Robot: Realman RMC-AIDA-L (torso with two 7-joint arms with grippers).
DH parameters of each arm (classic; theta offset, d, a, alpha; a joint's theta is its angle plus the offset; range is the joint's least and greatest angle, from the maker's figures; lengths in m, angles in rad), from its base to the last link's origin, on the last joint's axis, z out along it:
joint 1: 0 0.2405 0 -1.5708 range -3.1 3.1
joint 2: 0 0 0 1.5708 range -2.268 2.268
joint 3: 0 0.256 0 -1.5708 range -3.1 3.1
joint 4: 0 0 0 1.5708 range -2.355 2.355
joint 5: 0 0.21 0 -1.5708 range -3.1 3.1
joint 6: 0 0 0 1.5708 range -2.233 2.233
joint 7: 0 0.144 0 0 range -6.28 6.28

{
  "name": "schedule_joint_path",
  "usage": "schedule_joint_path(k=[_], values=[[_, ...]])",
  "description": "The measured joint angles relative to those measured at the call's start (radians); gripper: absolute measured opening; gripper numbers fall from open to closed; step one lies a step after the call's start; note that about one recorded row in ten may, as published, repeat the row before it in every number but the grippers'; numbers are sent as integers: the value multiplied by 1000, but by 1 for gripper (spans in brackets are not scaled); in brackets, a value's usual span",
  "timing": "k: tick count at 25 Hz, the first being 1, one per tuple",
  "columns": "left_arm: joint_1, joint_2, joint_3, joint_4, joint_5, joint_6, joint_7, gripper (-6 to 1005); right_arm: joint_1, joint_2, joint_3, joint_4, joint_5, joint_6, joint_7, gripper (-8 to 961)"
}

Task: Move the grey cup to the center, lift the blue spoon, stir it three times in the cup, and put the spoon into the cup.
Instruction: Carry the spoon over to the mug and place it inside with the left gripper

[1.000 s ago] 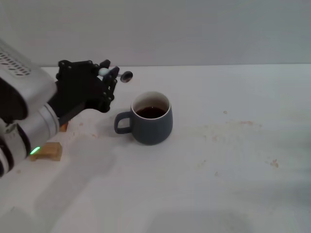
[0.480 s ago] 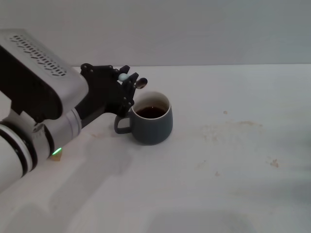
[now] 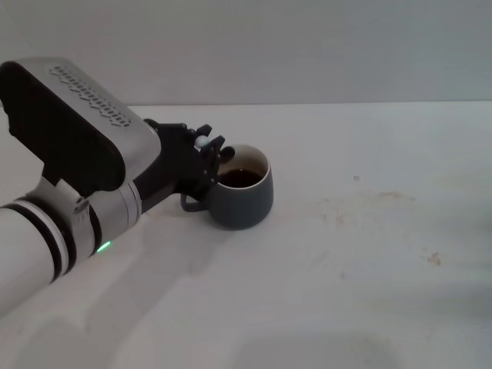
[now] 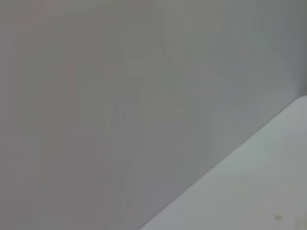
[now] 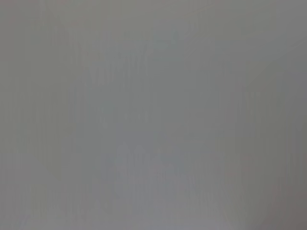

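Head view: a white table [image 3: 346, 254] with faint stains is backed by a grey wall [image 3: 307, 46]; the spoon [image 3: 203, 142] is gripped by the left gripper [image 3: 206, 157] at the cup [image 3: 241, 187].

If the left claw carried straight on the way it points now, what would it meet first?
Most likely the grey cup: the left claw, holding the blue spoon, points at the cup's near rim, though depth is hard to judge.

You have a pale white table [image 3: 346, 292] carrying the grey cup [image 3: 240, 196], which stands on it holding dark liquid. Right of the cup, faint brownish stains [image 3: 384, 196] mark the surface, some near, some well apart.
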Motion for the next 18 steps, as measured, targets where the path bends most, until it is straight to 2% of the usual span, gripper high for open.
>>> schedule_joint_path(k=[7,18], values=[[-13,-17,-6,37,0,-18,9,145,-2,0,0,0,0,-4,0,-1],[-82,-37,-20,116,-4,-36,9,146,-9,0,0,0,0,-8,1,-1]])
